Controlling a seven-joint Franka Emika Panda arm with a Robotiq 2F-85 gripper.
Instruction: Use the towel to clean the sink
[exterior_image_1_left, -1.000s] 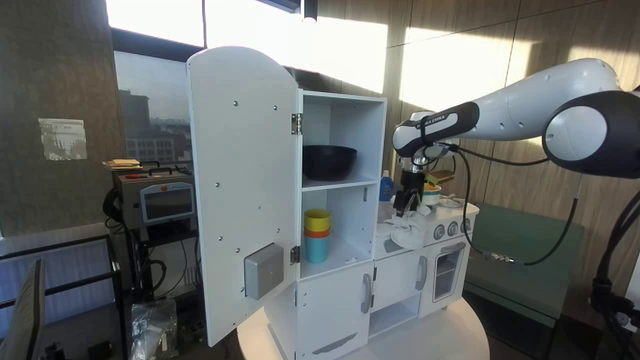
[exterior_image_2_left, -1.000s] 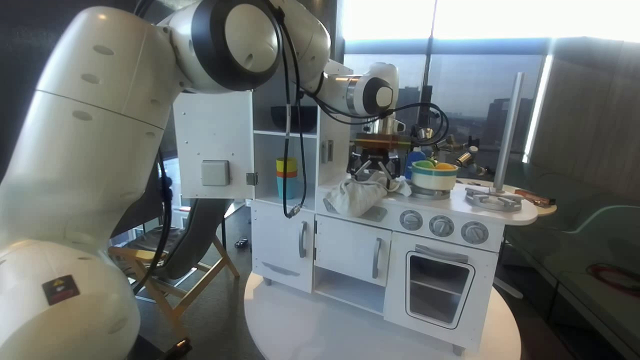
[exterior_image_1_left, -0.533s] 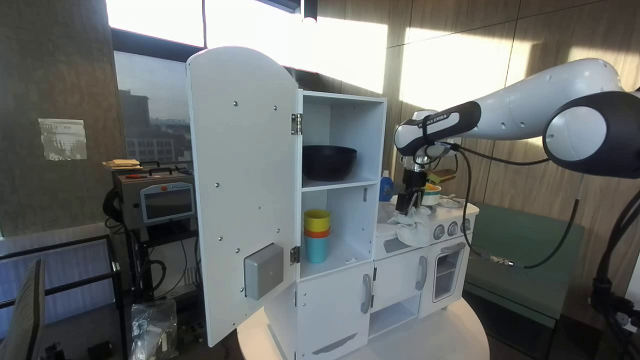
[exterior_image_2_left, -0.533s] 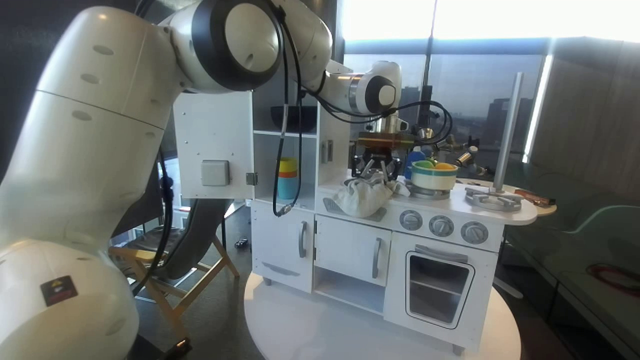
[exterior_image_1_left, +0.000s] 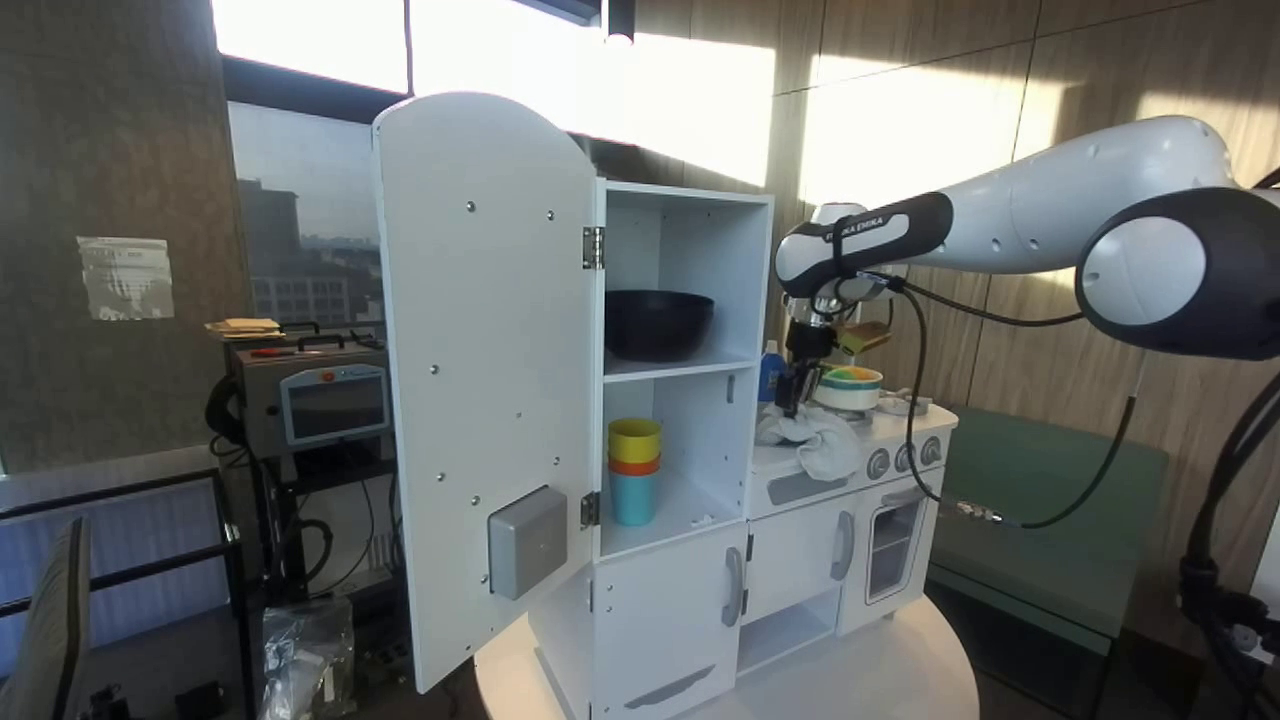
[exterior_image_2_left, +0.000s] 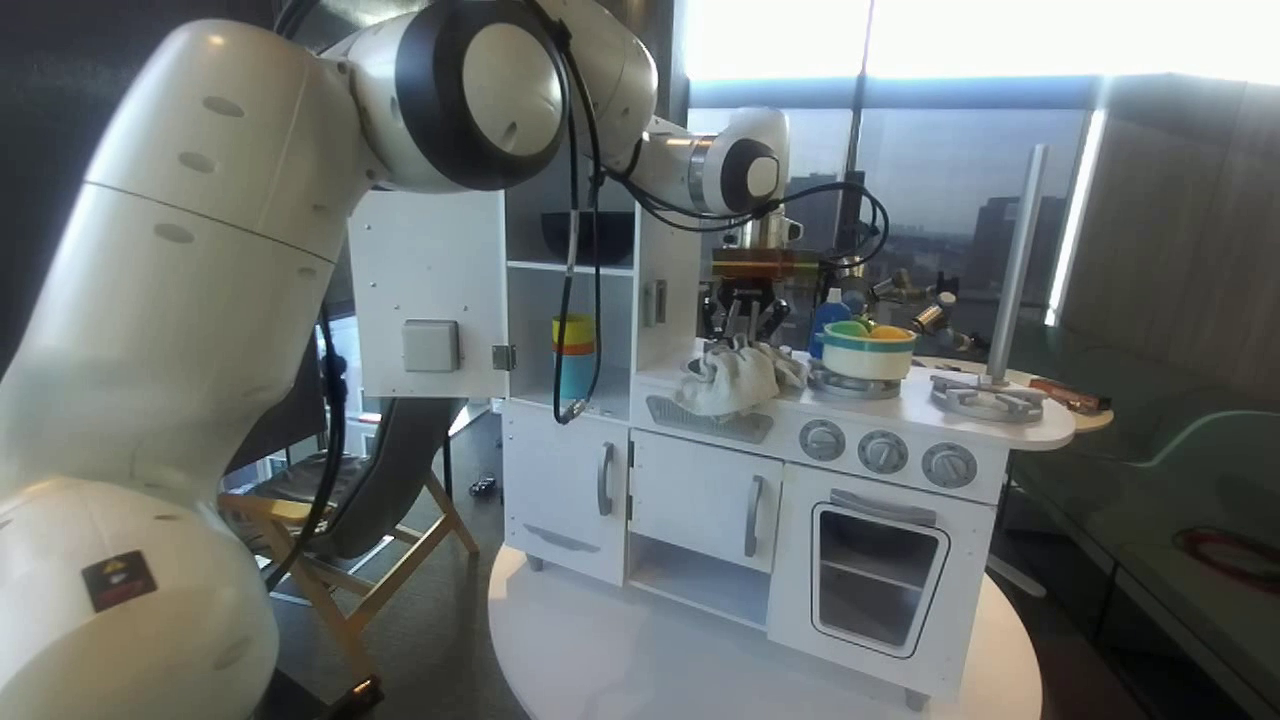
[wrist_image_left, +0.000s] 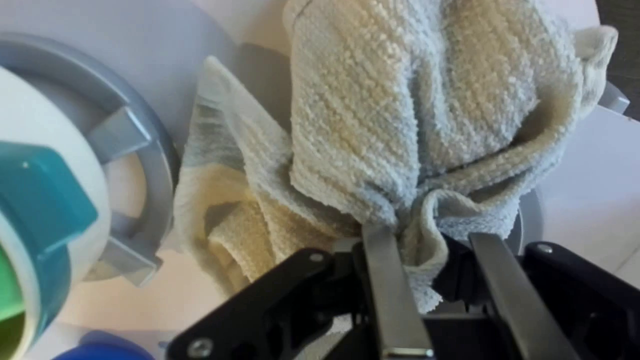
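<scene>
White play kitchen has the sink in its top, a bit of gray rim showing in wrist view, & the robot arm reaches over it in both ext. views. Towel lies bunched over most of the sink, drooping past its front edge; gripper, above the sink, is clamped on a towel fold, fingers either side of it. Cream pot w/ teal rim sits on a burner next to the sink, stacked cups are off to the sink's other side, blue bottle farther back than the sink, pot side.
</scene>
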